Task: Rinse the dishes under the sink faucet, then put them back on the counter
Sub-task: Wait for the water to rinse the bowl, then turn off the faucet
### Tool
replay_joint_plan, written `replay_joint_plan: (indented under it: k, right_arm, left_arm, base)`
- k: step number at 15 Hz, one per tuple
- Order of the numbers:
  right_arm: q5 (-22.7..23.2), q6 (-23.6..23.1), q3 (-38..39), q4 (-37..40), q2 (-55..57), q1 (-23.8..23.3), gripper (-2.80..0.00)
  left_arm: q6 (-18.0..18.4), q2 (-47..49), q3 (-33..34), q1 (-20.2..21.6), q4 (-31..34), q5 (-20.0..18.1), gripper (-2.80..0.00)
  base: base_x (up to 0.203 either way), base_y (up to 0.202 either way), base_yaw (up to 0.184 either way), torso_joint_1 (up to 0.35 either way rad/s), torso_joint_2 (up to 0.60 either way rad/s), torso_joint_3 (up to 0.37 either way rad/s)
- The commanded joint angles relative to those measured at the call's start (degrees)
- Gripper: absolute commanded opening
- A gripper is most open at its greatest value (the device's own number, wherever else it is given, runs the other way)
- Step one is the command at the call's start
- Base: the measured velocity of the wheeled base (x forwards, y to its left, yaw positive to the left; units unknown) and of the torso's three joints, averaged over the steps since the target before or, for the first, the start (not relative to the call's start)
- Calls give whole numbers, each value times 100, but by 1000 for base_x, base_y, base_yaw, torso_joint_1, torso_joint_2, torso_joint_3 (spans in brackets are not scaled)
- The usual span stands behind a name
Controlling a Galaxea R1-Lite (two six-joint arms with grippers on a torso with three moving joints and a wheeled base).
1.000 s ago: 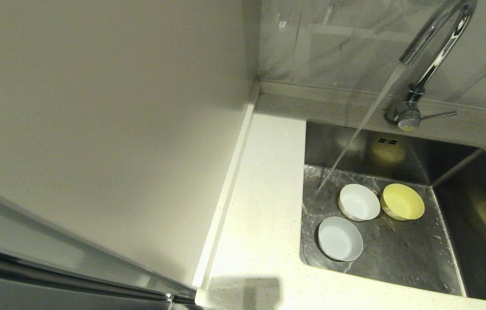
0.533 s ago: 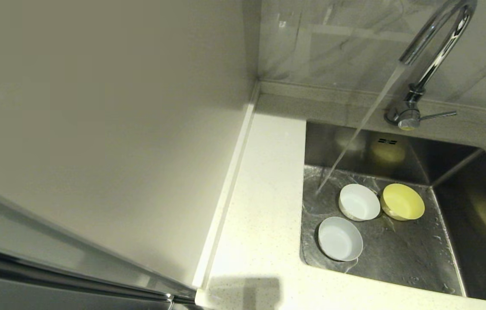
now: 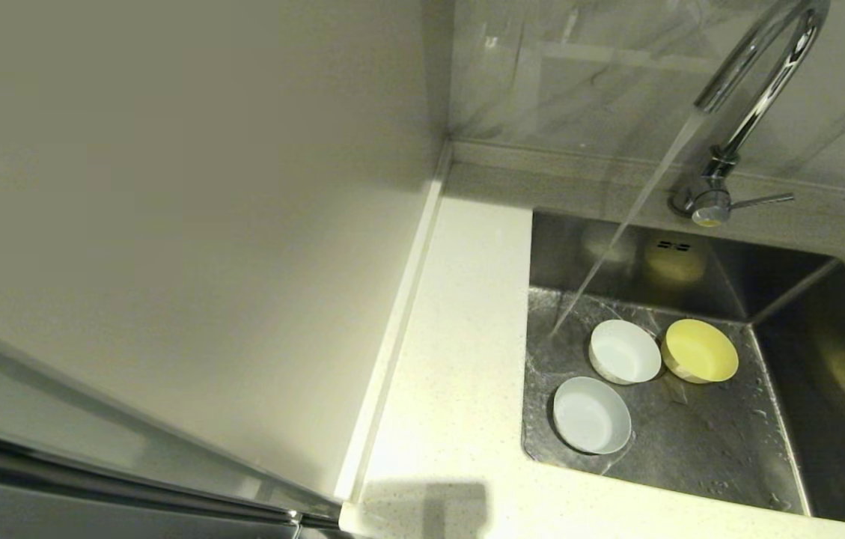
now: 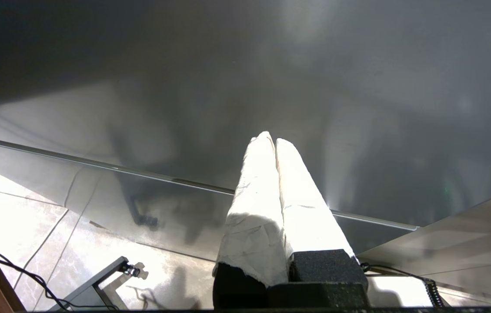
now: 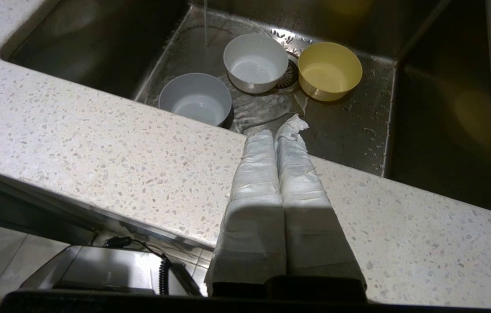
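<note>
Nearest, at the bottom of its wrist view, the right gripper [image 5: 276, 130] hangs clenched and empty over the counter [image 5: 97, 143] edge. The left gripper [image 4: 275, 141], also clenched on nothing, points at a dark panel low down. Nothing looks rinsed and returned yet. In the lower right of the head view, three small bowls sit upright in the wet sink [image 3: 691, 442]: pale blue-grey bowl [image 3: 591, 415], then white bowl [image 3: 624, 352] touching yellow bowl [image 3: 700, 350]. Beyond, the faucet [image 3: 759, 82] runs, its stream landing beside them.

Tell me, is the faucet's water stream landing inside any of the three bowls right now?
No. The stream hits the bare sink floor beside the white bowl, missing the blue-grey bowl and yellow bowl.
</note>
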Motion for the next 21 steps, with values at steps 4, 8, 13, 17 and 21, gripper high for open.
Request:
replay_joint_plan:
  k: [4, 8, 13, 17, 21]
  right_arm:
    - [11, -3, 0, 2, 14, 2, -280]
    - [2, -4, 0, 2, 14, 2, -280]
    - [2, -3, 0, 2, 14, 2, -280]
    - [2, -6, 0, 2, 14, 2, -280]
    - [2, -12, 0, 2, 14, 2, -280]
  left_arm:
    - [-3, -18, 0, 2, -2, 0, -280]
    - [-3, -18, 0, 1, -2, 0, -280]
    - [-3, -18, 0, 2, -2, 0, -280]
    - [-3, -18, 0, -6, -2, 2, -280]
    - [-3, -18, 0, -6, -2, 0, -280]
  base:
    - [0, 0, 0, 0, 0, 0]
    - [0, 0, 0, 0, 0, 0]
    - [0, 0, 0, 0, 0, 0]
    - [0, 0, 0, 0, 0, 0]
    - [0, 0, 0, 0, 0, 0]
